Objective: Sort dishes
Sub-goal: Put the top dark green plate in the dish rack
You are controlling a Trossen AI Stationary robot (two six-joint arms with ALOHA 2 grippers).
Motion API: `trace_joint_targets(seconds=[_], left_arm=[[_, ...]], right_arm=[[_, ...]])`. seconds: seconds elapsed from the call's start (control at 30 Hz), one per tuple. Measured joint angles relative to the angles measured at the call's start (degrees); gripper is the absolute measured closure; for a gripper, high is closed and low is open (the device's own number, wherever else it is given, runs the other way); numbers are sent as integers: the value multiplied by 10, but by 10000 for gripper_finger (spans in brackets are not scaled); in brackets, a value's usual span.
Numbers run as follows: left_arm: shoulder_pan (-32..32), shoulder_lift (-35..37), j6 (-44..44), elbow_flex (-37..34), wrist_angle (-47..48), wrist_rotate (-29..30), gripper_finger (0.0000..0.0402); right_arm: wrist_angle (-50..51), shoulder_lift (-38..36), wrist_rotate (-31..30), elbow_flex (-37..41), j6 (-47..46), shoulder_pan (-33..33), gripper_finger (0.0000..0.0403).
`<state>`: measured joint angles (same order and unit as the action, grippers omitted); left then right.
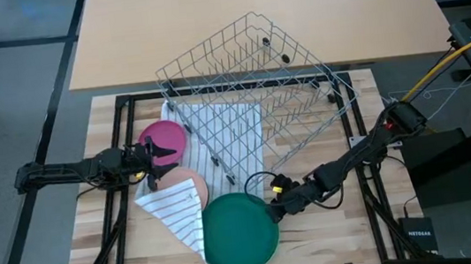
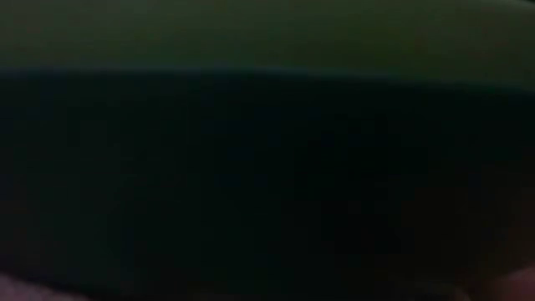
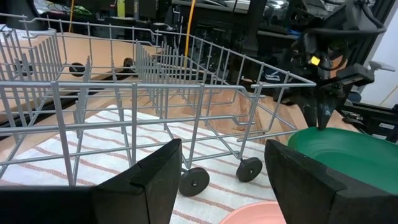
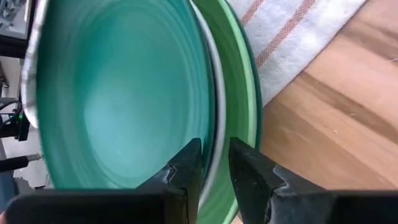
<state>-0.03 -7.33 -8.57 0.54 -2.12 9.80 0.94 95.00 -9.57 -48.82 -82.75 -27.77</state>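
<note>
Striped cloth [image 1: 178, 211] and wire rack [image 1: 253, 90] cover the wooden table [image 1: 336, 236].

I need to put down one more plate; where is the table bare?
Bare wood lies on the table between the dark green plate and the right edge, and along the left edge below the left gripper. The middle is crowded: wire rack, striped cloth, magenta plate, peach plate.

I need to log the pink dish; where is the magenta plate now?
In the high view the round magenta plastic plate lies left of the wire rack, under the left tool, beside the peach-pink plate.
</note>
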Motion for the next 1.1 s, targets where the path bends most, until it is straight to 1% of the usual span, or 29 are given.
trace_joint_targets(seconds=[0.17, 0.37, 0.47, 0.6, 0.63, 0.77, 0.93, 1.1], left_arm=[[0, 0, 0, 0, 0, 0, 183], [0, 0, 0, 0, 0, 0, 183], [0, 0, 0, 0, 0, 0, 183], [0, 0, 0, 0, 0, 0, 183], [0, 0, 0, 0, 0, 0, 183], [0, 0, 0, 0, 0, 0, 183], [0, 0, 0, 0, 0, 0, 183], [0, 0, 0, 0, 0, 0, 183]], right_arm=[[-41, 25, -6, 0, 1, 0, 317], [-43, 26, -13, 0, 4, 0, 322], [-41, 26, -14, 0, 5, 0, 342], [-43, 26, -27, 0, 11, 0, 388], [-43, 26, -30, 0, 19, 1, 392], [-43, 26, -34, 0, 22, 1, 385], [-45, 26, -30, 0, 22, 1, 396], [-68, 27, -29, 1, 30, 1, 394]])
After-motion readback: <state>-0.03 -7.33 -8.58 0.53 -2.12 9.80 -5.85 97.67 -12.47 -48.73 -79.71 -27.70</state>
